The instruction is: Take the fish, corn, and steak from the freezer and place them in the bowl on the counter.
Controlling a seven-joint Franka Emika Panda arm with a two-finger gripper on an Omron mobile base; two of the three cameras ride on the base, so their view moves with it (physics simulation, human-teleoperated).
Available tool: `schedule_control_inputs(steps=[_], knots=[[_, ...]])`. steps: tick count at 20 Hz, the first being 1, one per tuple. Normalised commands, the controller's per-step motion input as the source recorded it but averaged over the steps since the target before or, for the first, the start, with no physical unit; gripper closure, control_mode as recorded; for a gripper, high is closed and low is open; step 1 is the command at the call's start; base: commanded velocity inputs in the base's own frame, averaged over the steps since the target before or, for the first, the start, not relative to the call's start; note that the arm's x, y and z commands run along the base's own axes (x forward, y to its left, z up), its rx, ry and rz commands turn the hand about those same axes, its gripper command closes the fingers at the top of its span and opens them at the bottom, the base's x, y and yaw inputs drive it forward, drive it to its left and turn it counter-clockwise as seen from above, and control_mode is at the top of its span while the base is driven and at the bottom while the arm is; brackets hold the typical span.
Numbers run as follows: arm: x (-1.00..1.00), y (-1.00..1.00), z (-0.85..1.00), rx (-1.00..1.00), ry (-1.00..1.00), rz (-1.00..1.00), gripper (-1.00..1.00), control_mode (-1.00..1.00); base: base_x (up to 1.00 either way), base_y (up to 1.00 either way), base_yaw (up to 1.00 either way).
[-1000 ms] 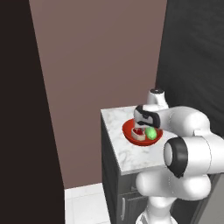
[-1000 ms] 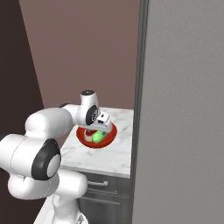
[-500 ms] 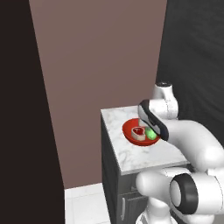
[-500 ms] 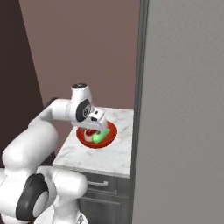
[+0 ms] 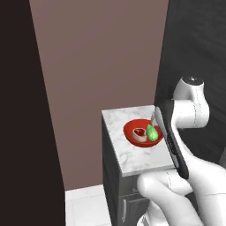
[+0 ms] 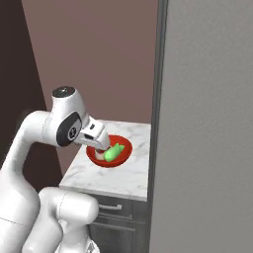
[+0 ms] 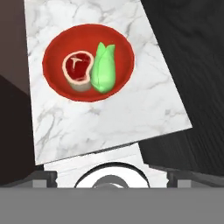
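- Jaws stand wide apart and hold nothing; the gripper hangs high, drawn back from the red bowl toward the arm's base.
- Inside the bowl lie the steak and, touching it on one side, the green-husked corn; both sit well within the rim.
- No fish is visible in the bowl, so by my reckoning the step in hand is to go back to the freezer for it.
- The bowl sits on the white marble counter, near its middle, with the freezer's pale grey door rising just beside the counter on the bowl's far side from the arm.
- To do this well, keep the hand high while swinging, so the fingers do not clip the rim or drag the corn out.
- Swing wide of the freezer door's edge; it stands close to the bowl.
- Whether the freezer's shelves are reachable from this stance is hard to judge, since its inside is hidden.
- When the fish comes, release it low over the bowl's bare red part, beside the steak.
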Motion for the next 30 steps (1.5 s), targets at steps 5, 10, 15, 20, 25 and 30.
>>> schedule_control_inputs(steps=[5,10,15,20,25,30], knots=[[-0.93,0.41,0.62,0.00,-0.07,0.11,-1.00,-1.00,0.00,0.00,0.00],[-0.77,0.30,0.31,0.00,0.01,0.09,-1.00,-1.00,0.00,0.00,0.00],[-0.11,-0.01,-0.02,0.00,0.07,0.00,-1.00,-1.00,0.00,0.00,0.00],[0.00,-0.02,-0.06,0.00,0.00,0.00,-1.00,-1.00,0.00,0.00,0.00],[0.00,0.00,0.00,0.00,0.00,0.00,-1.00,-1.00,0.00,0.00,0.00],[-0.01,0.00,0.00,0.00,0.00,0.00,-1.00,-1.00,0.00,0.00,0.00]])
